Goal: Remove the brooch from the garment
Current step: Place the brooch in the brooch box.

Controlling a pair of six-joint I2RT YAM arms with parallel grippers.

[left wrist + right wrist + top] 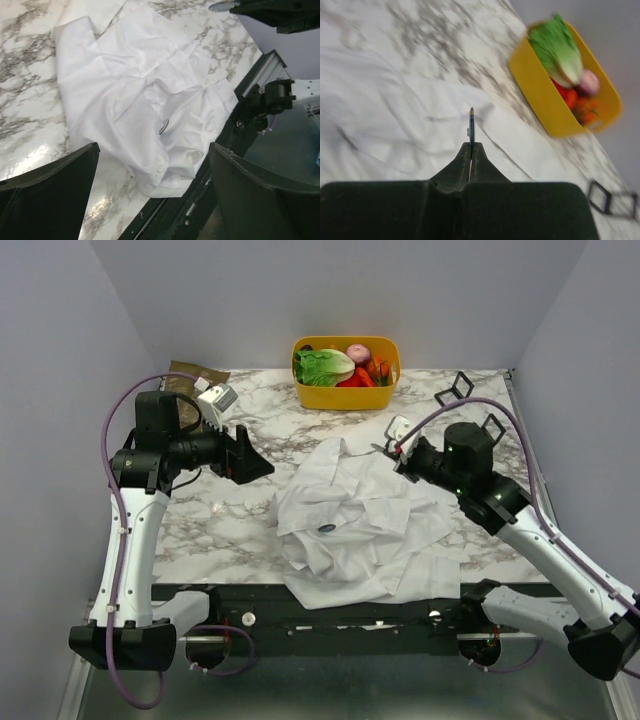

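On the shirt (370, 510), the brooch (327, 528) lies 4 o'clock from your left gripper (262, 465), which gapes empty. Your right gripper (388, 450), at the brooch's 1 o'clock, is pinched tight on a blue sliver (471, 122).

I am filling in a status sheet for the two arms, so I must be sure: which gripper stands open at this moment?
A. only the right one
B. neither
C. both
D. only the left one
D: in its wrist view the left gripper has its fingers wide apart and holds nothing, while the right gripper is closed on a thin flat piece.
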